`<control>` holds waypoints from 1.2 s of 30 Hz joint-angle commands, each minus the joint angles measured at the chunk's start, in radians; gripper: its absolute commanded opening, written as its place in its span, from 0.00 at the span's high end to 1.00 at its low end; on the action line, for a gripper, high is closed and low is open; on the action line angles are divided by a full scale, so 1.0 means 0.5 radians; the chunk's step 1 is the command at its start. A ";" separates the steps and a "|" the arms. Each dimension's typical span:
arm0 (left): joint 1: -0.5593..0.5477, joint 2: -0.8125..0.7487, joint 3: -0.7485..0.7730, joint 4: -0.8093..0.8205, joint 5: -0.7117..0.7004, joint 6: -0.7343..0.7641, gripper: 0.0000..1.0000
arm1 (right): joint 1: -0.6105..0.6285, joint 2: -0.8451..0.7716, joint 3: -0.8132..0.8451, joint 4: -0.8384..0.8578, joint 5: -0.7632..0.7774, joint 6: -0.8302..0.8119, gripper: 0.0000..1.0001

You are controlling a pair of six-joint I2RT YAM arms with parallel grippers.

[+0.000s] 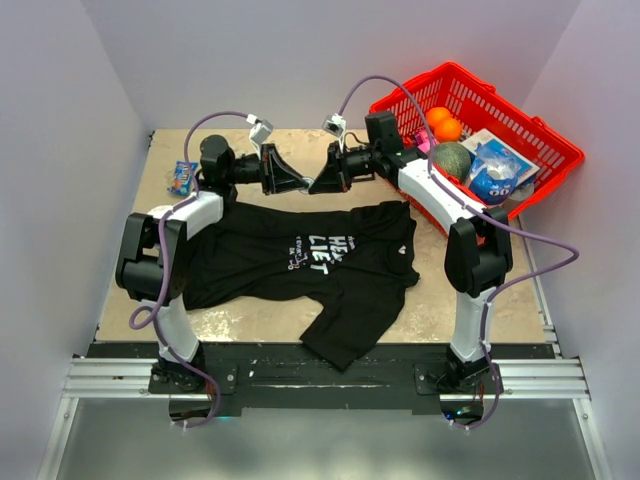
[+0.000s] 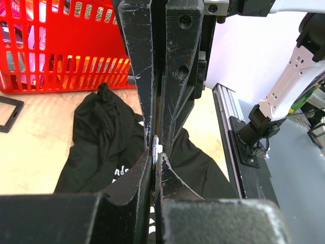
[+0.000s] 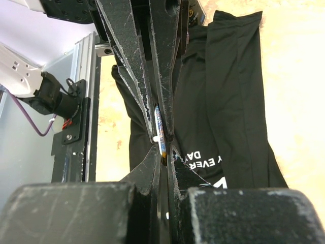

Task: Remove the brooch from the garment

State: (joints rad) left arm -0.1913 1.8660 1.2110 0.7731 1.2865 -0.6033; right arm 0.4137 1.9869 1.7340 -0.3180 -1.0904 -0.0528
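The black T-shirt [image 1: 300,260] with white lettering lies flat on the table. It also shows in the left wrist view [image 2: 101,137] and the right wrist view [image 3: 228,91]. My left gripper [image 1: 300,183] and right gripper [image 1: 322,182] meet tip to tip in the air above the shirt's far edge. Both are shut on the brooch, a thin pale disc seen edge-on, from opposite sides. In the left wrist view the brooch [image 2: 155,146] sits between the tips of the left gripper [image 2: 155,155]. In the right wrist view the brooch [image 3: 160,129] sits in the right gripper [image 3: 163,151]. It is clear of the cloth and shows between the gripper tips in the top view.
A red basket [image 1: 545,140] with oranges [image 1: 443,123], a melon [image 1: 452,160] and a blue packet [image 1: 493,172] stands at the far right, close behind the right arm. A small packet [image 1: 182,178] lies at the far left. A flat black frame [image 2: 7,113] lies by the basket.
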 commanded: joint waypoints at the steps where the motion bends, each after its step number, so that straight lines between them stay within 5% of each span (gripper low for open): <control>1: 0.014 -0.063 -0.038 -0.150 -0.045 0.163 0.96 | 0.010 -0.093 0.026 0.062 -0.074 -0.014 1.00; 13: 0.042 -0.066 -0.035 -0.138 -0.008 0.121 0.95 | 0.010 -0.099 0.014 0.065 -0.074 -0.008 1.00; 36: 0.060 -0.161 -0.170 0.614 0.323 -0.475 0.87 | 0.001 -0.035 0.143 -0.011 -0.234 -0.106 1.00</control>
State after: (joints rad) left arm -0.1745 1.8458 1.1500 0.9726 1.3617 -0.7647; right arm 0.4255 1.9873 1.7439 -0.3397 -1.1648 -0.0807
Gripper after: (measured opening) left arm 0.128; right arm 0.045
